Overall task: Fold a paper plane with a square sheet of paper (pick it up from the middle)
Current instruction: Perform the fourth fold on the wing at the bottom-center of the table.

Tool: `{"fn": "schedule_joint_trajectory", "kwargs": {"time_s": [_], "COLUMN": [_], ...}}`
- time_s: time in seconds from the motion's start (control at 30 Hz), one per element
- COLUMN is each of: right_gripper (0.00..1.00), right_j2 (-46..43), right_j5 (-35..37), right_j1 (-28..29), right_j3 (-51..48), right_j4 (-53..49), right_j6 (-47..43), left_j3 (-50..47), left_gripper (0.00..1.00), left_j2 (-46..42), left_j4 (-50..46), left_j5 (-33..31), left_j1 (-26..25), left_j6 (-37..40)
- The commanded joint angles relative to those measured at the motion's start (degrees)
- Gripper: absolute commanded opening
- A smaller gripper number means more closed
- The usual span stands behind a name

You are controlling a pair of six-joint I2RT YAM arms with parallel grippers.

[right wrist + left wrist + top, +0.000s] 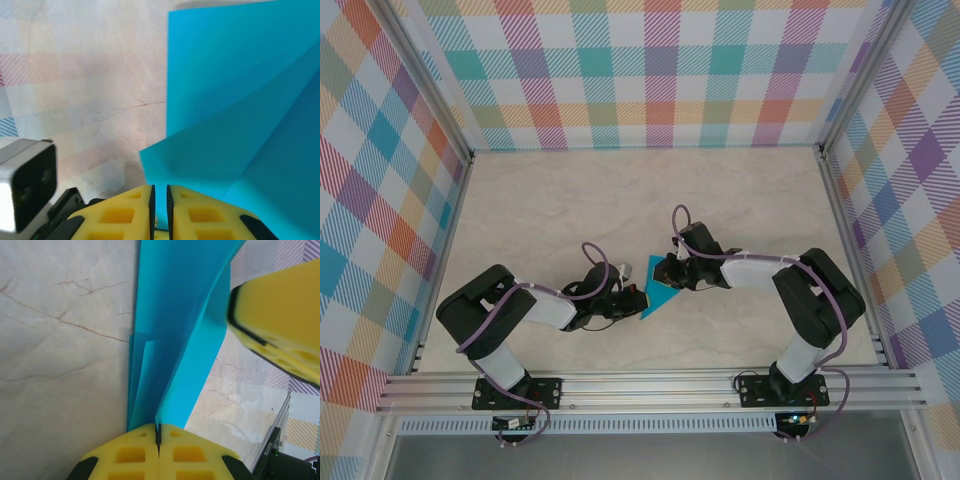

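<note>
Teal paper (661, 297) lies just toward 6 o'clock from the middle of the table (570, 200), and from above it looks like a folded triangle. At its 9 o'clock is the left gripper (632, 298), fingers pressed flat together on the paper's edge. In the left wrist view the folded layers run straight away from that pinch. At the paper's 1 o'clock is the right gripper (663, 272), fingers closed to a thin slit, seemingly nipping a folded corner.
</note>
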Motion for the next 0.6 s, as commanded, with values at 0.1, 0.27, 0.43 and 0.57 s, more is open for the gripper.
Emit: {"fn": "schedule_joint_trajectory", "kwargs": {"time_s": [0.1, 0.27, 0.43, 0.57], "right_gripper": [0.17, 0.17, 0.16, 0.16], "right_j2": [1.0, 3.7, 6.1, 7.2], "right_j5": [-4.0, -5.3, -4.6, -0.9], "right_j1": [0.1, 0.1, 0.0, 0.0], "right_j3": [-0.6, 0.4, 1.6, 2.8], "right_j4": [2.4, 4.1, 4.1, -0.3], "right_j6": [0.1, 1.0, 1.1, 0.7], "left_j3": [0.3, 0.4, 0.4, 0.5], "left_gripper": [0.0, 0.0, 0.0, 0.0], "left_j2": [3.6, 5.4, 5.9, 5.7], "left_j4": [-7.6, -6.4, -6.7, -7.7], "left_j5": [-2.0, -1.2, -1.1, -1.2], "left_j1": [1.3, 1.8, 2.0, 2.1], "left_j6": [-1.4, -2.7, -2.8, -2.6]}}
